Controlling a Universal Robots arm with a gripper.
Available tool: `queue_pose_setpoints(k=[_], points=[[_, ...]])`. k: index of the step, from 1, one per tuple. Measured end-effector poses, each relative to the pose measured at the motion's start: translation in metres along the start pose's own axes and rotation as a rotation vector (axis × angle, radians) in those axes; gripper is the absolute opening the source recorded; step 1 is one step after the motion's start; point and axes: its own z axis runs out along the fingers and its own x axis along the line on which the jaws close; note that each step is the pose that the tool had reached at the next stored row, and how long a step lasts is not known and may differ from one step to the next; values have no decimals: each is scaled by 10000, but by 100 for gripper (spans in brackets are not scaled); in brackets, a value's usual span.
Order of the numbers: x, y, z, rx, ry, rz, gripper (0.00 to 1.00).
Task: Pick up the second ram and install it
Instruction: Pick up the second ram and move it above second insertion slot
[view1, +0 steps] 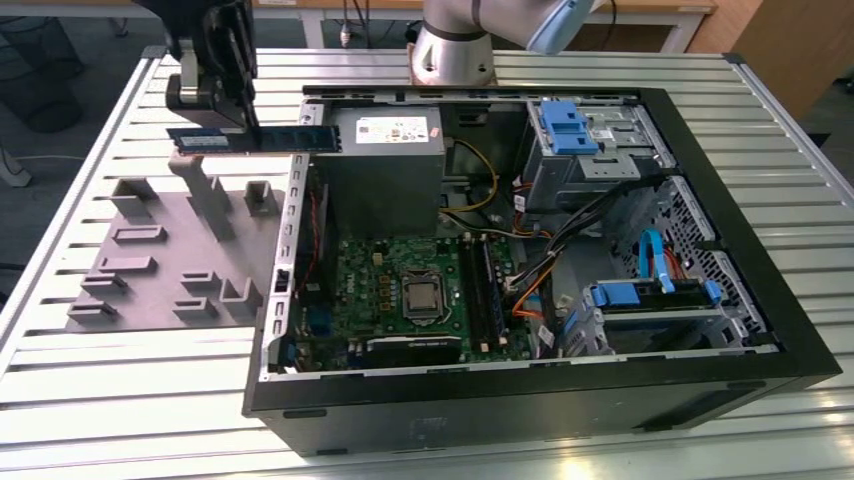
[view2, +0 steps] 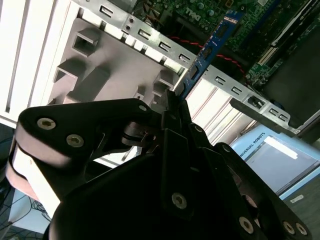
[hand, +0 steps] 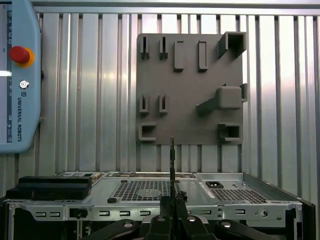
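Your gripper (view1: 248, 125) was clamped on the second ram (view1: 287, 138), holding it level and on edge, probably to suit a slot, above the grey fixture (view1: 160, 250), with the open computer case (view1: 534, 410) just beside it.

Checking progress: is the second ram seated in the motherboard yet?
No, the pincer holds the second ram aloft, clear of the motherboard.

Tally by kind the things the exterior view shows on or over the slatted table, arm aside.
second ram, held in the gripper: 1
grey fixture with upright pegs: 1
computer case, open: 1
Total: 3
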Motion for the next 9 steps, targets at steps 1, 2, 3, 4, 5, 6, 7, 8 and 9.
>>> queue_pose_setpoints(k=[1,2,3,4,5,6,7,8,9], points=[[0,-16,-1,-1,0,0,14],[0,-32,-1,-1,1,0,14],[-1,-47,-2,0,0,0,14],[-1,-63,-2,0,0,0,14],[-1,-80,-3,-1,0,0,14],[-1,-97,-3,-1,0,0,14],[-1,-114,-4,-1,0,-1,14],[-2,-131,-4,0,0,0,14],[-2,-150,-5,-1,1,0,14]])
